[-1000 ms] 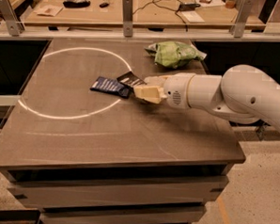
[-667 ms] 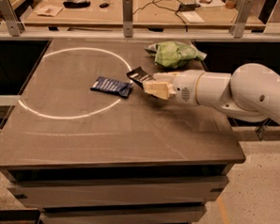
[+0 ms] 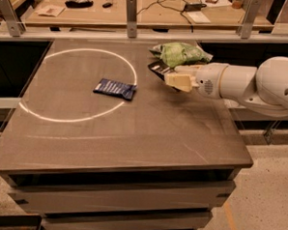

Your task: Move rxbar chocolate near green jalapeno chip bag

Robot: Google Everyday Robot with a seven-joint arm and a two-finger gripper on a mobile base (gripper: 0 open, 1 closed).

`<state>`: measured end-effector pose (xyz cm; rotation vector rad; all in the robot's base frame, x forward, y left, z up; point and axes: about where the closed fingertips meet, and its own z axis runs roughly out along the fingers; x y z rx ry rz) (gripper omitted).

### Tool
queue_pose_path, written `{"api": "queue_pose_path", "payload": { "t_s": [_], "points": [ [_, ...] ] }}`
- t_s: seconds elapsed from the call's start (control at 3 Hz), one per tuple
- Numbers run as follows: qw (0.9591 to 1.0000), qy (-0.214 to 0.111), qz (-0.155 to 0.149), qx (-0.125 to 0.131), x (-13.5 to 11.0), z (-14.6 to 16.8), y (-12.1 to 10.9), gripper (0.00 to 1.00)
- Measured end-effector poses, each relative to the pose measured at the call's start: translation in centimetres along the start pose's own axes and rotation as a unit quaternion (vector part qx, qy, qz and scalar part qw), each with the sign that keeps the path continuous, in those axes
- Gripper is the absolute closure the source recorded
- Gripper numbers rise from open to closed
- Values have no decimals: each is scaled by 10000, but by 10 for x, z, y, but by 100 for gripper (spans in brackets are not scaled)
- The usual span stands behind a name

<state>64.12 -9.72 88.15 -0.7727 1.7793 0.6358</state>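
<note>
My gripper (image 3: pixel 171 78) clamps the flat black rxbar chocolate wrapper (image 3: pixel 157 68), just beside the crumpled light-green jalapeno chip bag (image 3: pixel 181 53); only release left, I reckon.

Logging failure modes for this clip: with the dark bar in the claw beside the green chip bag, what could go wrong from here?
The claw holds the rxbar chocolate by one end only, so it may slip or drop crooked on release. The green jalapeno chip bag lies just behind the bar; moving further in could shove or crumple it.
</note>
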Motion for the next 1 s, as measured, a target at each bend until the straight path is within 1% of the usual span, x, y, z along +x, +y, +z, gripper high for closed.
{"api": "queue_pose_path", "payload": {
  "t_s": [0.33, 0.67, 1.0],
  "points": [
    [9999, 77, -73, 32, -3, -2, -18, 100],
    [9998, 147, -137, 69, -3, -2, -31, 100],
    [9994, 307, 130, -26, 1, 2, -38, 81]
  ]
}}
